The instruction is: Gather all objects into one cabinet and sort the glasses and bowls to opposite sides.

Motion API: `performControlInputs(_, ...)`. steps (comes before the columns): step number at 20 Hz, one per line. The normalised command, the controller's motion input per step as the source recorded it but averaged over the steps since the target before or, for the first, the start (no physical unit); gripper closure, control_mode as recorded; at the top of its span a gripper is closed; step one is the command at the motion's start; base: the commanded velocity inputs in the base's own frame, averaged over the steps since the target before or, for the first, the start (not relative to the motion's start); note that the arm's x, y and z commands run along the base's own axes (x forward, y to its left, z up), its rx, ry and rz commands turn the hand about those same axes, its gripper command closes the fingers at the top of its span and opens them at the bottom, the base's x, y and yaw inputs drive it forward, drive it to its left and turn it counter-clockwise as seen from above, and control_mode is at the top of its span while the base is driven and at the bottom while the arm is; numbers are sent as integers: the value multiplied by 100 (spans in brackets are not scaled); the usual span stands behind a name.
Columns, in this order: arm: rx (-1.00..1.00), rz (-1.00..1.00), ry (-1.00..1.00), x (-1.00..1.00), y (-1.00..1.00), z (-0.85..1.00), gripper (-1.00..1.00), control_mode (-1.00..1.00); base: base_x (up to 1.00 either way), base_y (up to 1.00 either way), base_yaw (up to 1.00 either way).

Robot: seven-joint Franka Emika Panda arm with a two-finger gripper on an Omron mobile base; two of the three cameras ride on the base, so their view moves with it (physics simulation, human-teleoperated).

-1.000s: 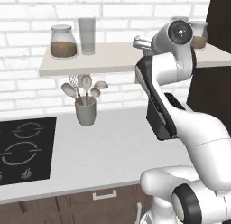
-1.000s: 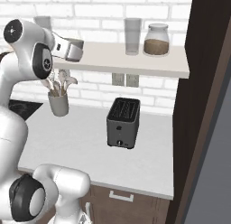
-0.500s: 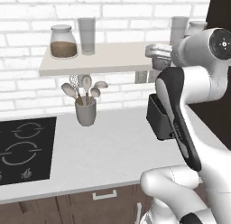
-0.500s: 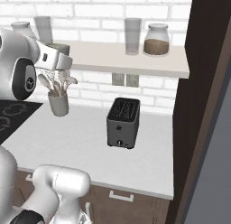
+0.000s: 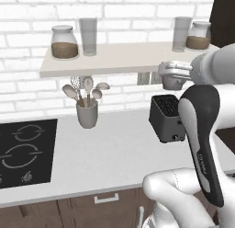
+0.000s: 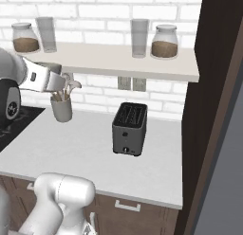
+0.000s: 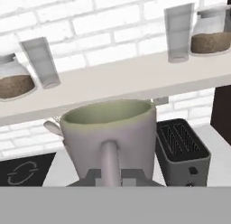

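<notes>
A pale grey-green cup sits upright right in front of the hand camera, with my gripper shut on its handle. One fingertip shows on each side of the handle. From the left base view, the gripper hangs just under the front edge of the wall shelf, above the toaster, with the cup below the hand. In the right base view the hand is at the left, in front of the utensil holder. The dark brown cabinet stands at the right end of the counter. No bowl is in sight.
A black toaster stands on the pale counter. A utensil holder sits by the wall and a black hob lies to the left. The wall shelf carries two jars and two tall tumblers.
The hand with the cup has come down from shelf height to just below the shelf's edge, and the arm has swung right in the left base view. Nothing on the counter has moved.
</notes>
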Motion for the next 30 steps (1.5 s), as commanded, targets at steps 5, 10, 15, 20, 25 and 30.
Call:
performControlInputs(5,0,-3,5,0,29,-52,100,-100,0,0,0)
performControlInputs(10,0,-8,0,0,24,-28,100,-100,0,0,0)
performControlInputs(15,0,-3,0,0,13,-9,100,100,-13,15,-1)
performControlInputs(20,0,0,0,0,0,0,100,100,-56,32,0)
performControlInputs(25,0,0,0,0,0,0,100,100,-62,43,1)
performControlInputs(30,0,0,0,0,0,0,100,100,-25,84,4)
